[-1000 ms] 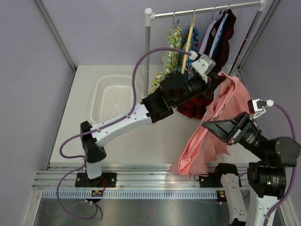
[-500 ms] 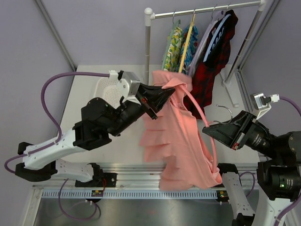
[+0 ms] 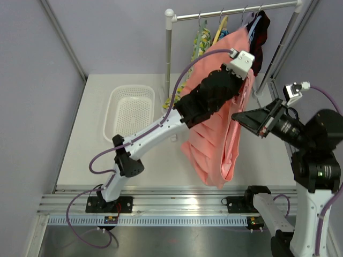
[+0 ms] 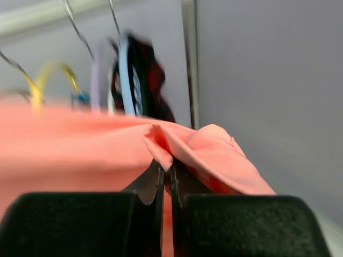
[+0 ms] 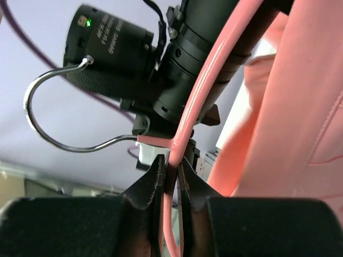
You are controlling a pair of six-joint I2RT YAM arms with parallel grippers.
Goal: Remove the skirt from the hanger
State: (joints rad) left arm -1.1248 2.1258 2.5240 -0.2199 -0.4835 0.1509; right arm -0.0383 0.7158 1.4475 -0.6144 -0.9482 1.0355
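Your left gripper (image 4: 166, 172) is clamped tight on a fold of the skirt (image 3: 211, 142) — in the left wrist view the two fingers meet with the salmon cloth bunched between their tips. That arm reaches high toward the rail (image 3: 230, 14), so the skirt hangs from it in the air in front of the clothes on the rail. Its pleats fall over the table (image 3: 91, 144), and its lower edge hangs near the table's front edge.

Your right gripper (image 5: 171, 163) is pinched closed on the hanger (image 5: 209, 80), a thin pink rod that runs up from between the fingers past the left arm's black wrist. Its grey hook (image 5: 25, 105) curls out to the left of the fingers. From above, the right gripper sits just beside the skirt's right edge, about halfway down it.

The skirt fills the right of the right wrist view, close against the rod — you cannot tell whether the cloth is on the hanger or merely beside it. A white basket (image 3: 128, 110) lies on the table, well to the left.
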